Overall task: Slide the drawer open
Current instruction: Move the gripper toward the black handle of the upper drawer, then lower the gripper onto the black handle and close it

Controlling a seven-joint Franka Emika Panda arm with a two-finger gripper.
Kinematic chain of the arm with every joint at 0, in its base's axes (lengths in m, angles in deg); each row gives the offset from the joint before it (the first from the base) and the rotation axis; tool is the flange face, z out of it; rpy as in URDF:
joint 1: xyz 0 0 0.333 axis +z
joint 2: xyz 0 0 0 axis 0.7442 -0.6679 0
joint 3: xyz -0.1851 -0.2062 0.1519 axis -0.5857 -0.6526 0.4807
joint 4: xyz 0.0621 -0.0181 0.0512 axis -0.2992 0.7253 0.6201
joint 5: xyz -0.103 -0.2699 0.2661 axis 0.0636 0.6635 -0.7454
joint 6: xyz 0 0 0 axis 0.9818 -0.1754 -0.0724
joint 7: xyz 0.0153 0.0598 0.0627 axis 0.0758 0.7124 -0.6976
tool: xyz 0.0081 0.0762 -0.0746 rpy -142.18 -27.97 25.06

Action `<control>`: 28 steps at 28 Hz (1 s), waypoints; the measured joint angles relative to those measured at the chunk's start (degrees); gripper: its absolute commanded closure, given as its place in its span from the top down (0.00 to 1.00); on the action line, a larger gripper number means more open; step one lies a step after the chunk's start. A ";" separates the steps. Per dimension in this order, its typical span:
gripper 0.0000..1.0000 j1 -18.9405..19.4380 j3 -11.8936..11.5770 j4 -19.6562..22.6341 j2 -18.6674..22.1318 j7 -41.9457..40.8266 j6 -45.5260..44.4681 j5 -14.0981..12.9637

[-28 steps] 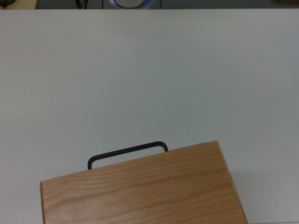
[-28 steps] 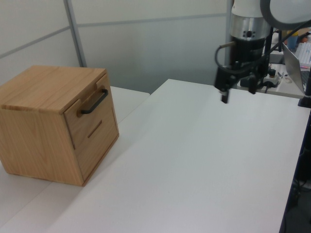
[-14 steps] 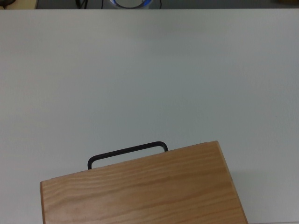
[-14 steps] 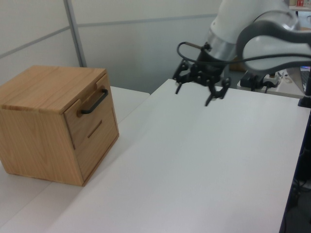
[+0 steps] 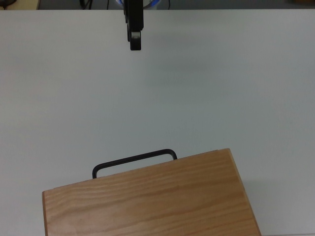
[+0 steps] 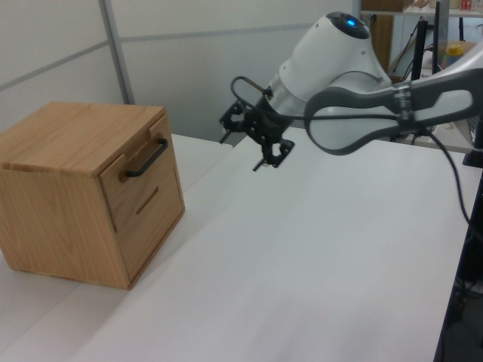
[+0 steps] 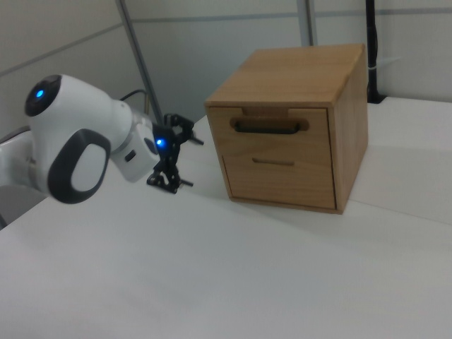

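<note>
- The gripper [image 6: 243, 140] hangs above the white table [image 6: 317, 249], fingers spread apart, holding nothing.
- It is well apart from the drawer [image 6: 137, 173], which sits closed at the top of the wooden cabinet [image 6: 53, 204], at the left view's left.
- The black handle [image 6: 146, 158] is untouched.
- No readable writing shows.

A lab: robot arm [image 6: 339, 60], white table [image 6: 317, 256], partition panels [image 6: 226, 68].

Bright, even light; soft shadows, slight blur
</note>
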 measured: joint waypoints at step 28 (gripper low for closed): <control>0.84 1.14 0.36 -32.73 -33.97 0.69 5.69 5.54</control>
